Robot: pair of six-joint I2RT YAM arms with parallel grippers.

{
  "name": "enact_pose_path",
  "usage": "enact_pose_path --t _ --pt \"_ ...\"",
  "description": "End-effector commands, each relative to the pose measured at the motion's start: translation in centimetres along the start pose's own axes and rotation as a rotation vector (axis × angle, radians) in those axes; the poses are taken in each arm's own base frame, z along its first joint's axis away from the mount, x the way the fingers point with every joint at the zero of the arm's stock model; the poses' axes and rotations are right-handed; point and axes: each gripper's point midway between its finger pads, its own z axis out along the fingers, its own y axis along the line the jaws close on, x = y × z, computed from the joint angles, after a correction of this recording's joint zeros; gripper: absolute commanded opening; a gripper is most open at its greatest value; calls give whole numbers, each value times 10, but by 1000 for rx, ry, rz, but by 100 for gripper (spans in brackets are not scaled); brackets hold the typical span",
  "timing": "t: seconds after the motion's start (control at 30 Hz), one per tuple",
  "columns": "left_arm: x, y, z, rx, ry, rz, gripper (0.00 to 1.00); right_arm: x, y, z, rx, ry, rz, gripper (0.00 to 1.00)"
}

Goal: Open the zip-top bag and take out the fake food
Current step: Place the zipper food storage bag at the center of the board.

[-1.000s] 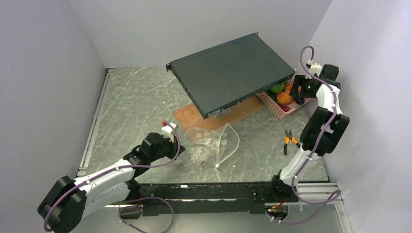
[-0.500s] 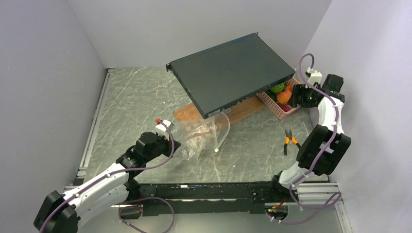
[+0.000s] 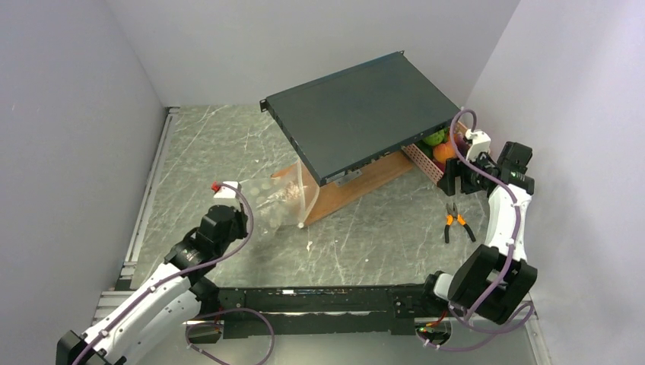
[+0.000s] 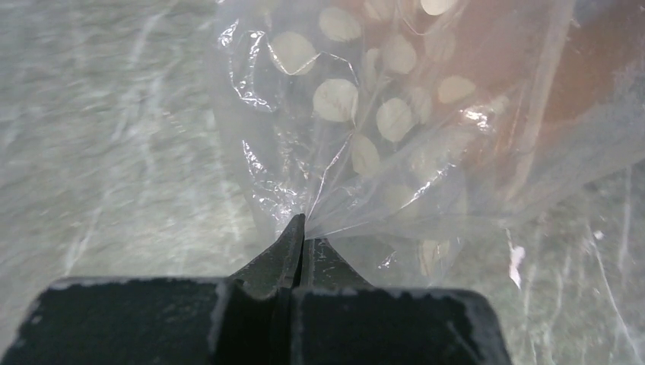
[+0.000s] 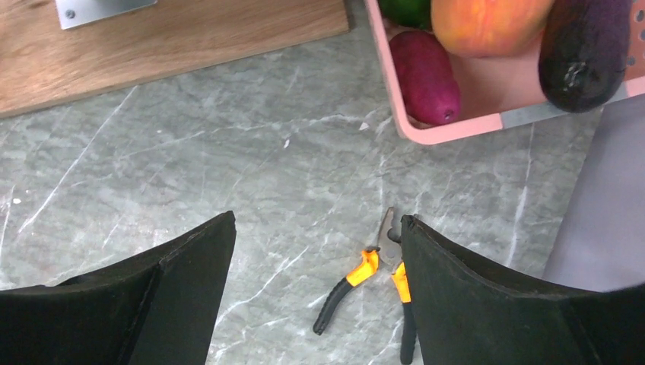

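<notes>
The left gripper is pinched tight on a crumpled corner of the zip-top bag. The bag stretches away from it toward the near left corner of the dark flat case, and this arm is far nearer. The film is clear, crinkly and limp, with pale round spots. The right gripper hangs spread and empty off the case's right end, near the smooth plastic fake food in a pink basket.

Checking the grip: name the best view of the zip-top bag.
Left wrist: the zip-top bag fills the upper right of the frame, pinched by the left gripper, jaws shut. Top external shows it small. Right wrist misses it.
</notes>
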Motion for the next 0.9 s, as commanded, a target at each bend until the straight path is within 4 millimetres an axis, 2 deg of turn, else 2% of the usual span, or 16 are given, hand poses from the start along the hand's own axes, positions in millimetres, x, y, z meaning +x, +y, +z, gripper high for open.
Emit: enact_pose_path --t 0.0,0.07,0.17,0.23,0.3,0.43,0.57,0.7,0.73,0.87 --pt "-28 32 -10 -178 -54 -85 0 2 19 -9 -39 -41 -48 81" --pt "-31 39 -10 -204 -34 -111 2 4 23 -11 -38 -48 -50 81" --pt "-26 50 -7 -246 18 -158 30 6 27 -15 -31 -54 -52 82" --pt "-21 52 -5 -246 56 -186 41 5 30 -19 -32 -59 -58 84" --pt "-21 53 -6 -246 73 -209 64 6 33 -22 -35 -62 -70 85" --pt "-34 49 -14 -212 51 -238 88 8 36 -27 -13 -71 -81 87" --pt "-57 38 -26 -139 -1 -224 99 10 39 -31 6 -83 -87 91" --pt "-84 26 -40 -72 -53 -192 100 3 43 -36 20 -122 -79 96" --pt "-91 24 -43 -62 -63 -186 100 1 41 -38 37 -132 -55 99" --pt "-113 17 -51 -36 -95 -171 100 -7 28 -42 127 -147 64 100"
